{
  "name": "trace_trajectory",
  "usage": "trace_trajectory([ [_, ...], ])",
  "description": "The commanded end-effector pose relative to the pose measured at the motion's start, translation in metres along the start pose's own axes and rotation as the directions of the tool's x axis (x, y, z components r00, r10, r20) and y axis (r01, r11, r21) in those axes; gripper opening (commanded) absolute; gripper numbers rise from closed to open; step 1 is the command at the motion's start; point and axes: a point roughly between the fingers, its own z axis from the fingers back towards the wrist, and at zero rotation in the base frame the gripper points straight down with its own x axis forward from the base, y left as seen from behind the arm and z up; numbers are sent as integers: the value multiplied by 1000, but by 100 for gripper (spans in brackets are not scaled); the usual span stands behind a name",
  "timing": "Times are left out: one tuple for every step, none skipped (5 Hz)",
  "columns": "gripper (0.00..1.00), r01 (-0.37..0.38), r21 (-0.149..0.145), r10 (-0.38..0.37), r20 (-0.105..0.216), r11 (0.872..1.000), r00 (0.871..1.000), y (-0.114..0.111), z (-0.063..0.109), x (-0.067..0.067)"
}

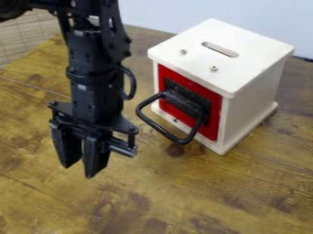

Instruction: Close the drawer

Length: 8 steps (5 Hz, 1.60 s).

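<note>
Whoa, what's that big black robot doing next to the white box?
The robot isn't holding anything right now. Its claw points down over the wooden table, beside the white box, not touching it. The job is to close the drawer, the red front with the big black loop handle. That red front looks about even with the box, so it seems to be shut or nearly shut, but I can't tell for sure from this side.
</note>
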Motion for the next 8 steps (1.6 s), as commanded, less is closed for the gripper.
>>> trace_trajectory([
  [100,-7,-4,7,24,1000,1000,2,5,1],
  [100,-8,-6,8,13,1000,1000,2,1,1],
  [100,-9,-8,9,2,1000,1000,2,-3,1],
  [100,-8,-9,8,-9,1000,1000,3,-6,1],
  [100,-7,-11,6,-20,1000,1000,3,-10,1],
  [100,-6,-13,6,-29,1000,1000,4,-13,1],
  [100,-8,-14,7,-35,1000,999,6,-16,1],
  [100,-9,-15,9,-39,1000,999,7,-18,2],
])
